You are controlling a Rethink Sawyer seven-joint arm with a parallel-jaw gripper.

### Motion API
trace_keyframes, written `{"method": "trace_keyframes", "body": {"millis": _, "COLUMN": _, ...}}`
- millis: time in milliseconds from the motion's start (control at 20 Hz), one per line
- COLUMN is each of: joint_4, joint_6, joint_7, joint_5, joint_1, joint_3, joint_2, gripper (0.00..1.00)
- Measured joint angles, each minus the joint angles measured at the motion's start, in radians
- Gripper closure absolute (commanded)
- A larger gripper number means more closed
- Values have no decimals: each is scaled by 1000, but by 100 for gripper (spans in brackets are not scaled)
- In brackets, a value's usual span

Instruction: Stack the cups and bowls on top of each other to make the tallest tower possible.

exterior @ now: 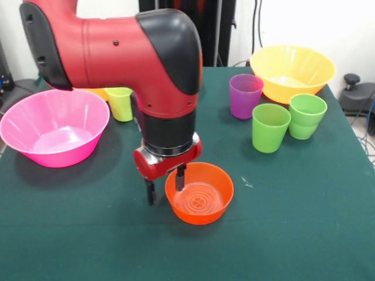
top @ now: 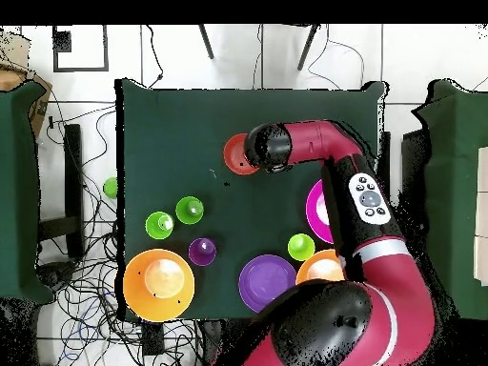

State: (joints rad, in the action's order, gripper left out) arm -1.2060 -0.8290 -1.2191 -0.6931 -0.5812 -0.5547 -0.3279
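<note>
The red arm reaches down over the green bench (exterior: 304, 234), and the gripper (exterior: 165, 186) is at the small orange bowl (exterior: 200, 194). The jaws are spread, with 1 finger inside the bowl's rim and 1 outside, so they straddle the rim but do not look pressed tight yet. In the front view this bowl sits near the middle of the bench, toward 6 o'clock. The big pink bowl (exterior: 54, 126) is at 9 o'clock. The yellow-green cup (exterior: 120, 103) stands just behind it. The purple cup (exterior: 245, 95), 3 green cups (exterior: 270, 127) and 1 big orange-yellow bowl (exterior: 292, 72) are up at 2 o'clock. From above, the purple bowl (top: 266, 282), a 2nd orange-yellow bowl (top: 320, 268) and 1 more green cup (top: 111, 187) show too. No tall tower can be seen; 2 of these green cups are nested, and everything else sits alone. I think the job has just begun, and almost all the stacking is left to do.
</note>
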Motion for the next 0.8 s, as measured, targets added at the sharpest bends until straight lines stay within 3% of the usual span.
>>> {"method": "trace_keyframes", "body": {"millis": 250, "joint_4": 0, "joint_6": 0, "joint_7": 0, "joint_5": 0, "joint_1": -38, "joint_3": 0, "joint_2": 0, "gripper": 0}}
{"method": "trace_keyframes", "body": {"millis": 800, "joint_4": 7, "joint_6": 0, "joint_7": 0, "joint_5": 0, "joint_1": -48, "joint_3": 0, "joint_2": 0, "gripper": 0}}
